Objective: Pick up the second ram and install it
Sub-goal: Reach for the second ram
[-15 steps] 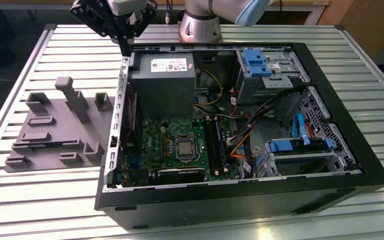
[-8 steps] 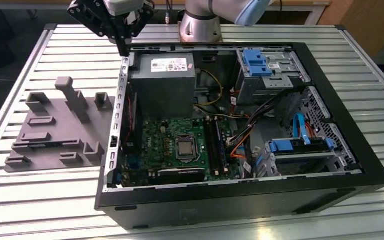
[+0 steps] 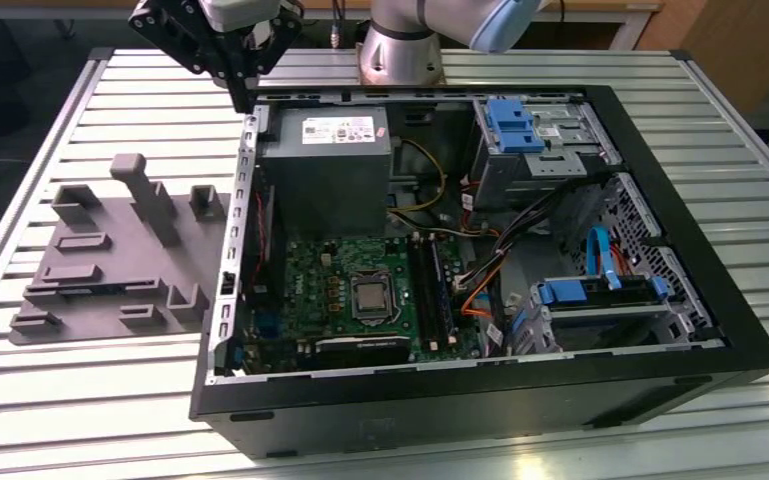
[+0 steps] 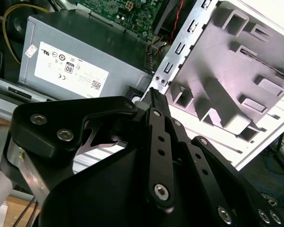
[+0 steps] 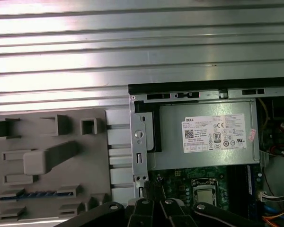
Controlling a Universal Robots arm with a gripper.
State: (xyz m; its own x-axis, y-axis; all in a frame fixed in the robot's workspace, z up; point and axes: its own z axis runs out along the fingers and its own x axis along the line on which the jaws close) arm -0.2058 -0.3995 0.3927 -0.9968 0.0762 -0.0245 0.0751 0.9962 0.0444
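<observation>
The end effector (image 3: 241, 97) hangs above the far corner of the open computer case (image 3: 491, 405), on the exterior view's left side. Its fingers are drawn together to a single point, and nothing shows between them. In the second wrist view the end effector (image 4: 154, 94) has its black linkages meeting at the tip, just over the case's metal edge and beside the grey power supply (image 4: 80, 61).

The second ram (image 5: 31, 194) lies in a slot of the grey fixture plate (image 5: 52, 156). It shows as a thin dark strip with bluish marks along it, set between two small blocks. In the exterior view the second ram (image 3: 96, 292) sits toward the near part of the fixture plate (image 3: 104, 250), well apart from the end effector and not yet lifted. The fixture plate rests on the ribbed metal surface (image 3: 91, 400), to the exterior view's left of the case.

Inside the case, nearer than the power supply, lies the green motherboard (image 3: 317, 290) with long black memory sockets (image 3: 431, 290) on its right. Whether a stick already stands in one of them I cannot tell.

The second ram looks light, stiff and thin, and probably fragile at its chips and contact edge. It is likely best pinched across its flat faces near the middle of the exposed long edge, kept square so that it does not twist.
</observation>
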